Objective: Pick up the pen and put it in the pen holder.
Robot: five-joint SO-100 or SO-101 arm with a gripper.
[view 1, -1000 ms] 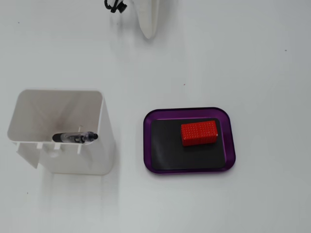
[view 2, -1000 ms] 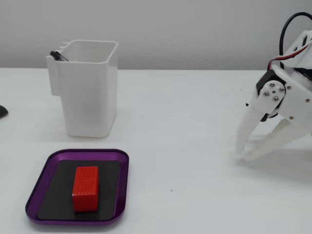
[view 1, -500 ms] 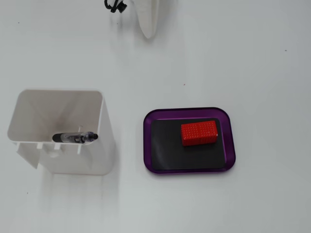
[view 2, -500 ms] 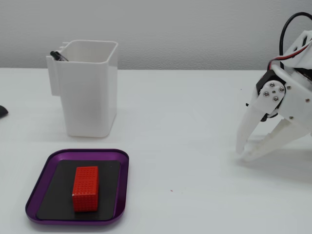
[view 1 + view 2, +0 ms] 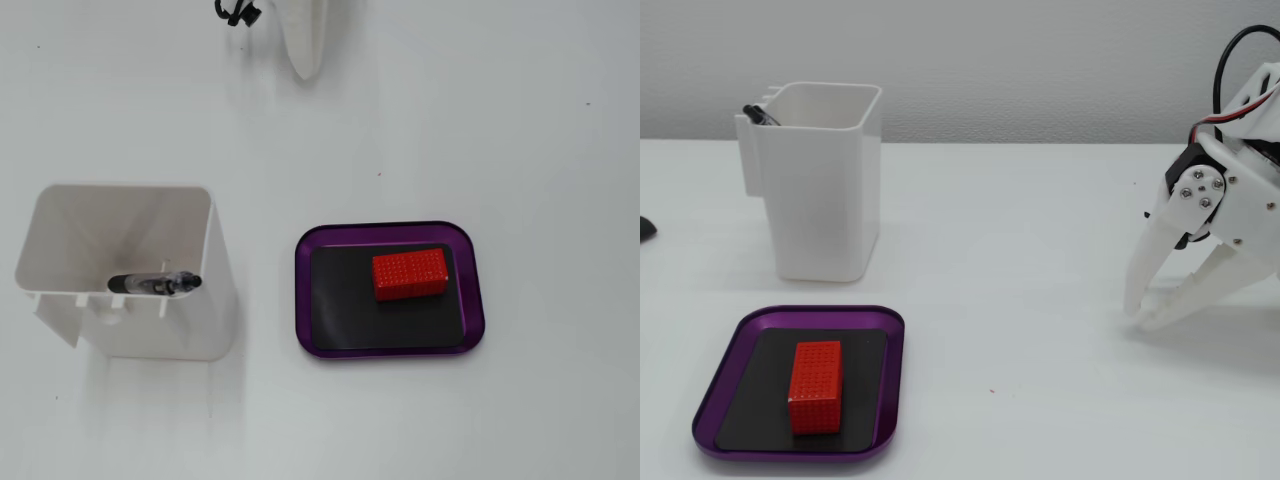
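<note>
White table (image 5: 1020, 230) under a plain grey wall, evenly lit. Pen (image 5: 155, 284) already lying inside the pen holder (image 5: 215, 290), caught across the small inner dividers near one wall, long axis running left to right in the view from above, black end peeking over the rim at the far left corner in the side view (image 5: 758, 114). End effector (image 5: 1145, 318) parked well apart from the holder, off at the right of the side view, tips pointing down close to the table, fingers closed with nothing between them. Only one white finger tip (image 5: 305, 55) showing at the top edge of the view from above. Purple-rimmed tray (image 5: 715, 405) carrying a red block (image 5: 816, 386), sitting just beside the holder. Judging the task as done; any further move from the end effector toward the pen would be heading leftward across the table and up over the holder's rim.
</note>
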